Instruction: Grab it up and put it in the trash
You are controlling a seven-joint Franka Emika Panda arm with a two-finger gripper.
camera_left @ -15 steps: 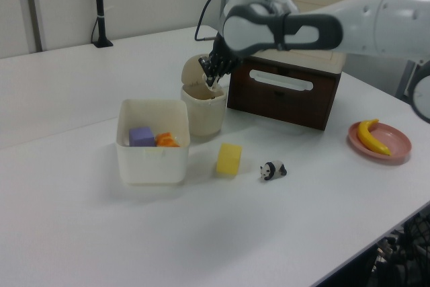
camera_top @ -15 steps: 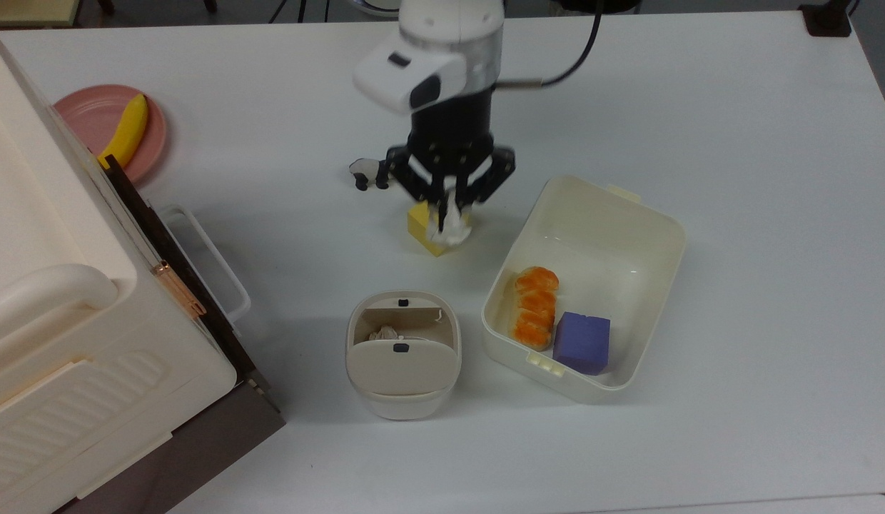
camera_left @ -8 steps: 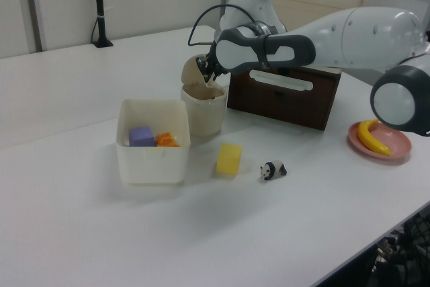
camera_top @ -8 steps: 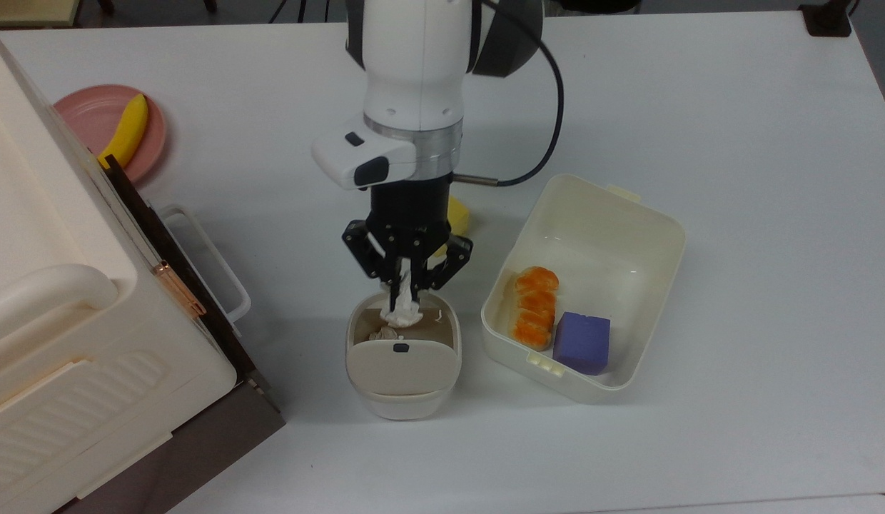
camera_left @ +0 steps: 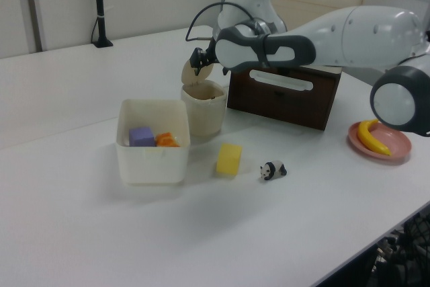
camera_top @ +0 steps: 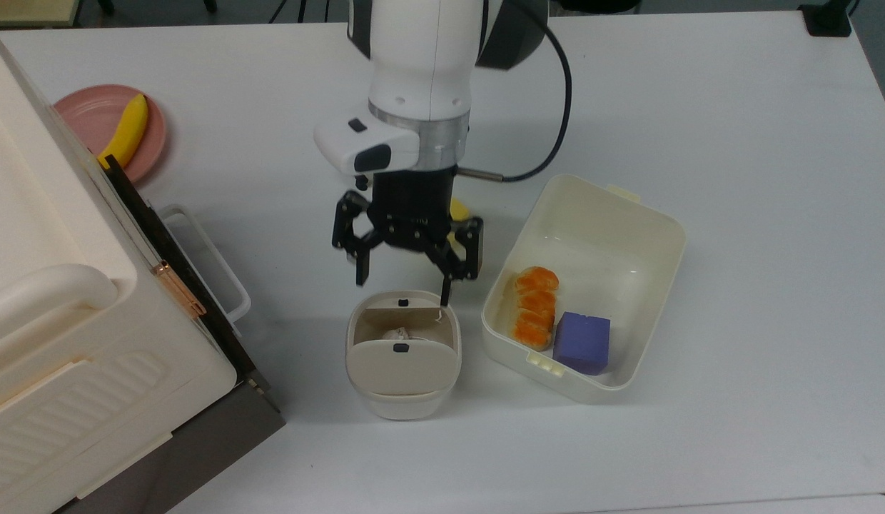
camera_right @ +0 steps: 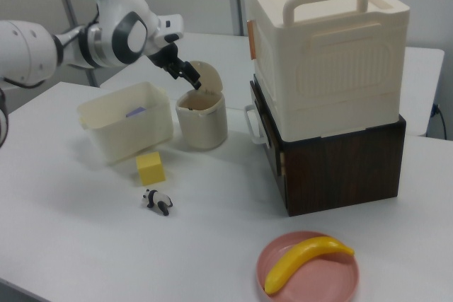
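1. Cream plastic, rounded-square and small, the trash bin (camera_top: 402,353) stands on the white table (camera_top: 735,178) with its swing flap lid tipped, leaving the half toward 12 o'clock in the top view uncovered.
2. Inside that uncovered half lies the small off-white wrinkly wad of tissue paper (camera_top: 397,333), below the rim and clear of the fingers.
3. The black two-finger gripper (camera_top: 403,275) hangs over the bin's 12 o'clock rim; its jaws are spread wide with nothing between them, one fingertip (camera_top: 360,275) toward 10 o'clock of the bin, the other at the 1 o'clock corner.
4. In the left view the gripper (camera_left: 199,59) sits above the bin (camera_left: 203,107), just by the raised flap.
5. At 3 o'clock of the bin in the top view, a larger cream rectangular plastic tub (camera_top: 628,214) sits near it with a narrow strip of bare table between; it holds an orange ridged toy food piece (camera_top: 534,307) and a purple cube (camera_top: 582,343).
6. A yellow cube (camera_left: 229,159) and a black-and-white panda figurine (camera_left: 273,170) stand apart on the table in the left view, at 4 o'clock of the bin.
7. At 9 o'clock of the bin in the top view, a cream carry box on a dark brown drawer unit (camera_top: 78,300) stands close, its white handle nearest.
8. A pink plate (camera_top: 86,118) with a yellow banana (camera_top: 127,132) lies at 10 o'clock, well apart.
9. Bare table spreads wide at 6 o'clock and past the tub's 3 o'clock edge.
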